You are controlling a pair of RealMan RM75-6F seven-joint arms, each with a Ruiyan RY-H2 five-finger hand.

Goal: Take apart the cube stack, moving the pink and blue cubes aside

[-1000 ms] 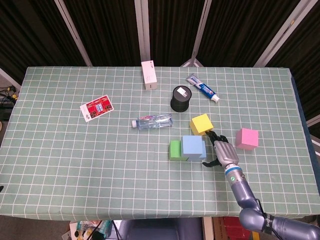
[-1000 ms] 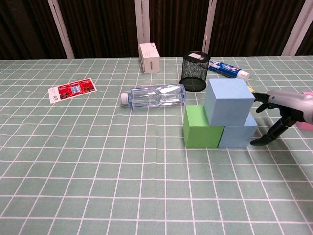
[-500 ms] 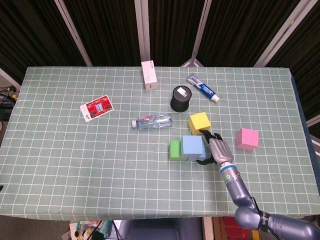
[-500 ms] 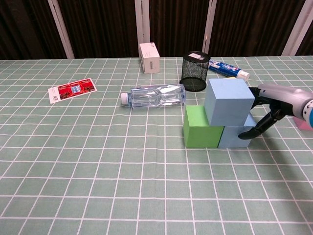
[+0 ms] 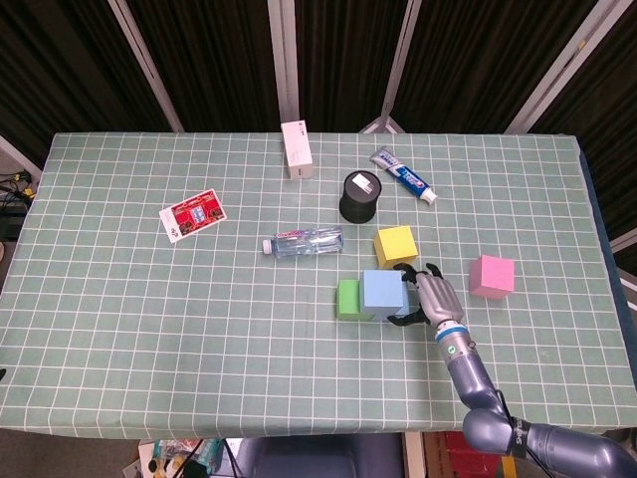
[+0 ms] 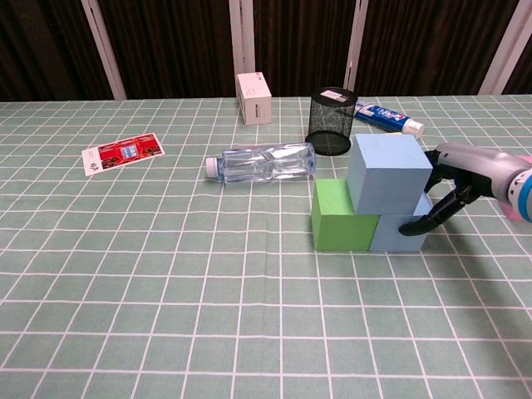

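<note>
at the stack's right side, right hand (image 6: 461, 187) fingers spread, holding nothing, around lower blue cube; close squarely, draw it out to the right.

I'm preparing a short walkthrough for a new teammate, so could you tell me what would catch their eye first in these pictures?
First, the small stack right of centre: a top blue cube resting on a green cube and a lower blue cube. The right hand reaches in from the right, its fingers at the stack's right side. Off to the right lies a lone pink cube, and a yellow cube sits just behind the stack.
</note>
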